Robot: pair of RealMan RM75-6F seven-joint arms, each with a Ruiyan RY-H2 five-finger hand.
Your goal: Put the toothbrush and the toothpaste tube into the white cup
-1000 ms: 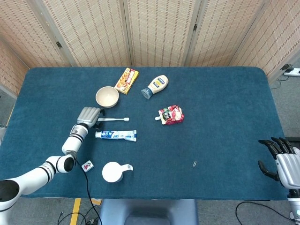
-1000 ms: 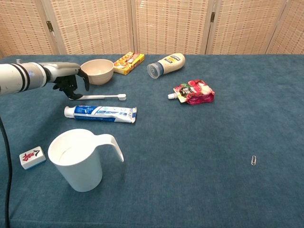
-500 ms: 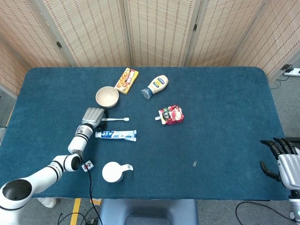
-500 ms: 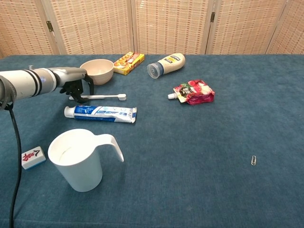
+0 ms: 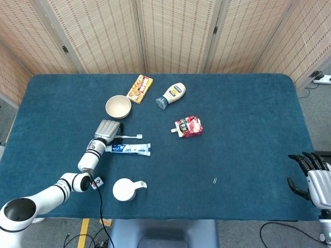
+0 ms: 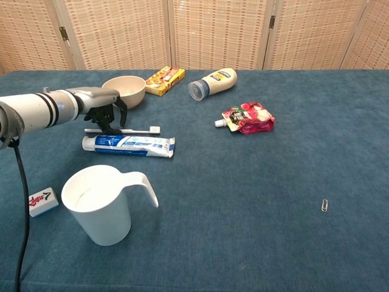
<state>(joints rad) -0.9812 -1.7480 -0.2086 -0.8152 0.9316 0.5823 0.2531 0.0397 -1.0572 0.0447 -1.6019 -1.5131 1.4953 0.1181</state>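
The white toothbrush [image 5: 130,136] [image 6: 134,130] lies flat just behind the blue and white toothpaste tube [image 5: 128,149] [image 6: 127,145], parallel to it. My left hand [image 5: 107,129] [image 6: 104,106] reaches down over the brush's handle end, its dark fingers [image 6: 108,123] curled around the handle. The white cup [image 5: 124,189] [image 6: 97,204] stands upright near the front edge, handle to the right, with nothing in it. My right hand [image 5: 310,173] hangs by the table's front right corner with its fingers apart, holding nothing; the chest view does not show it.
A beige bowl [image 5: 118,106] [image 6: 124,90] sits right behind the left hand. Further back lie a snack box [image 5: 139,88] and a mayonnaise bottle [image 5: 171,95]; a red pouch [image 5: 189,126] lies to the right, nearer the front than the bowl. A mahjong tile [image 6: 41,201] lies left of the cup, a paper clip [image 6: 325,205] far right.
My left hand has moved right along the toothbrush and closed over its handle. The brush has shifted toward the toothpaste tube. The right hand has hardly moved.
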